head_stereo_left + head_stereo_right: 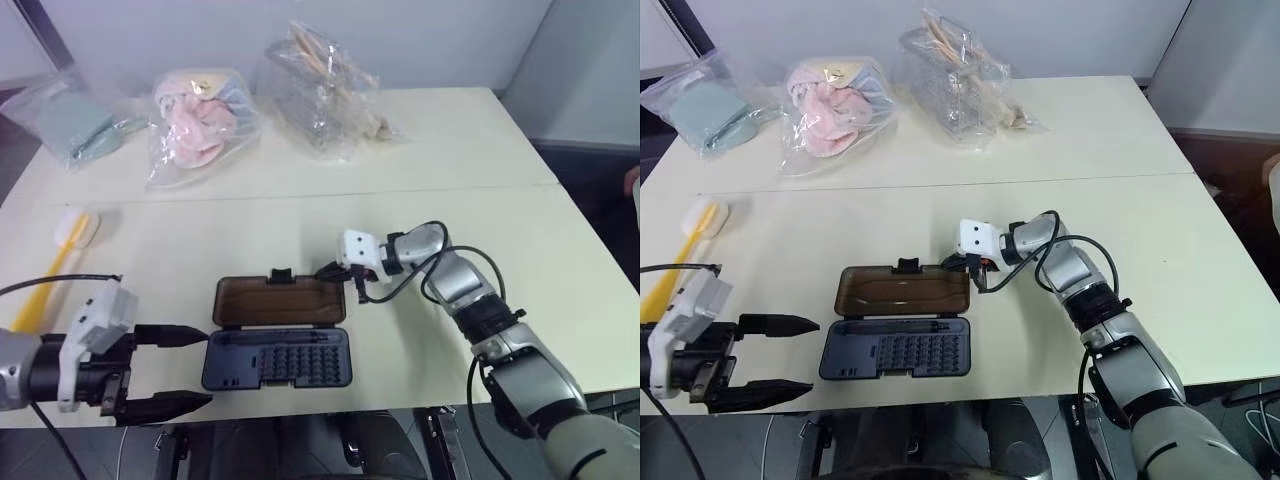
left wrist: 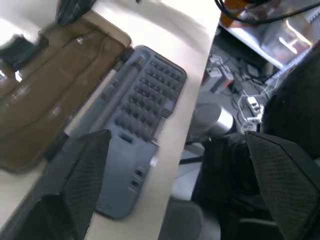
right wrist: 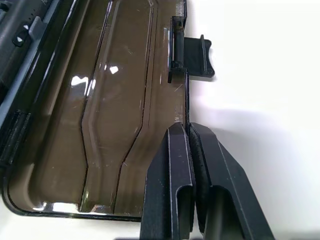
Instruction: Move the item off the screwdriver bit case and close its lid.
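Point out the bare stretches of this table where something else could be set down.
Widest bare patch: the table right of the far bags. A second lies between the brush and the open case. Crowded: the far left edge, and around the lid, where the right end effector sits shut and the open left end effector flanks the case.

three bags (image 1: 200, 120), one brush (image 1: 62, 255), one case (image 1: 277, 360)

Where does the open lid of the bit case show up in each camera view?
Left eye view: the lid lies flat, lower centre, behind the tray.
Right eye view: lower centre, left of the right end effector.
Left wrist view: brown panel at the upper left.
Right wrist view: brown panel across the left half.
Shared landmark: its black latch tab.
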### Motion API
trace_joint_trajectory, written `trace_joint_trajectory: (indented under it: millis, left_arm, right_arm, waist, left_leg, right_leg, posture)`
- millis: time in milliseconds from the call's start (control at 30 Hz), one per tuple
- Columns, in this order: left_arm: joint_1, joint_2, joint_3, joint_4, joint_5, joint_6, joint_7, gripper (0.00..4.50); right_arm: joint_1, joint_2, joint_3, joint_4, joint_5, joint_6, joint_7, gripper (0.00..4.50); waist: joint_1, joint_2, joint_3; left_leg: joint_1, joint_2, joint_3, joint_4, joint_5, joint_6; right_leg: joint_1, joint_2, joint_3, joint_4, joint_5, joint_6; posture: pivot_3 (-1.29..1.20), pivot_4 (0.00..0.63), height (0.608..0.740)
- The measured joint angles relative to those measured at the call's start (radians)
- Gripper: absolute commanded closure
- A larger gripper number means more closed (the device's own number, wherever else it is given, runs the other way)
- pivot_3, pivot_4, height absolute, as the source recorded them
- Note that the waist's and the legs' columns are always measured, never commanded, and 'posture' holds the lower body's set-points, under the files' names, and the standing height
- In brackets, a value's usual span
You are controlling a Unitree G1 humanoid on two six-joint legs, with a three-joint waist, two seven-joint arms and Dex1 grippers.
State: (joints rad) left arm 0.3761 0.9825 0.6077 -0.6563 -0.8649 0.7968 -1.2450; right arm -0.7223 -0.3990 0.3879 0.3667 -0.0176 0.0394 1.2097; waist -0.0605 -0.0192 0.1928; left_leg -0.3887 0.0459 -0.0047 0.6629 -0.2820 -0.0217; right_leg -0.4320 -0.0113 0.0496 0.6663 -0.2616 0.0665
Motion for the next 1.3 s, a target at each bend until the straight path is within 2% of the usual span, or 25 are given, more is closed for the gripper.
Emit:
trace_joint_trajectory:
  millis: [167,200,400,533,700,833,1133,1300]
  left_arm:
    - [0.038,-0.028,-0.127,0.036,0.174,-0.168,0.013,4.08]
    - [0.041,-0.028,-0.144,0.049,0.2,-0.193,0.008,4.42]
    - [0.08,-0.018,-0.211,0.107,0.308,-0.327,-0.041,4.42]
    - [0.079,-0.022,-0.247,0.133,0.333,-0.366,-0.042,4.42]
    - [0.022,-0.027,-0.312,0.17,0.356,-0.393,-0.03,4.42]
    - [-0.019,-0.042,-0.363,0.195,0.374,-0.392,-0.005,4.42]
    - [-0.116,-0.05,-0.354,0.247,0.336,-0.327,0.06,4.42]
    - [-0.116,-0.052,-0.392,0.267,0.365,-0.334,0.073,4.42]
  right_arm:
    - [0.021,0.001,0.015,-0.052,-0.005,0.018,0.0,4.5]
    - [0.021,0.001,0.018,-0.055,-0.008,0.019,0.0,4.5]
    - [0.022,0.002,0.023,-0.058,-0.019,0.019,-0.016,4.5]
    - [0.02,0.005,0.028,-0.054,-0.027,0.017,-0.028,4.5]
    - [-0.033,0.034,0.029,0.048,-0.052,-0.019,-0.074,4.5]
    - [-0.057,0.033,0.028,0.091,-0.058,-0.049,-0.094,4.5]
    - [-0.056,0.029,0.029,0.1,-0.06,-0.089,-0.1,4.5]
    - [-0.056,0.029,0.029,0.108,-0.06,-0.096,-0.103,4.5]
  waist:
    - [0.001,0.0,0.0]
    - [0.001,0.0,0.0]
    - [0.001,0.0,0.0]
    - [0.0,0.0,0.0]
    - [-0.003,0.0,0.0]
    - [-0.004,0.0,0.0]
    - [-0.005,0.0,0.0]
    - [-0.005,0.0,0.0]
  left_leg:
    - [0.0,0.0,0.0,0.0,0.0,-0.001]
    - [0.0,0.0,0.0,0.0,0.0,-0.001]
    - [0.0,0.0,0.001,0.0,0.0,-0.001]
    - [0.0,0.0,0.001,0.0,0.0,-0.001]
    - [0.001,0.0,0.001,0.0,0.001,-0.001]
    - [0.001,0.0,0.001,0.0,0.001,-0.001]
    - [0.001,0.0,0.0,0.0,0.001,-0.001]
    - [0.001,0.0,0.001,0.0,0.001,-0.001]
  right_leg:
    - [0.0,0.0,0.0,0.0,0.0,-0.001]
    - [0.0,0.001,0.0,0.0,0.0,-0.001]
    - [0.0,0.0,0.0,0.0,-0.001,-0.003]
    - [0.0,0.0,0.0,0.0,-0.001,-0.003]
    - [0.0,0.001,0.0,0.0,0.0,-0.002]
    - [0.001,0.001,0.0,0.0,0.001,-0.002]
    - [0.001,0.001,0.0,0.0,0.001,-0.001]
    - [0.001,0.0,0.0,0.0,0.001,-0.002]
  posture:
    - [0.0,0.15,0.737]
    - [0.0,0.15,0.737]
    - [0.0,0.15,0.737]
    - [0.0,0.15,0.737]
    - [0.0,0.15,0.737]
    - [0.0,0.15,0.737]
    - [0.0,0.15,0.737]
    - [0.0,0.15,0.737]
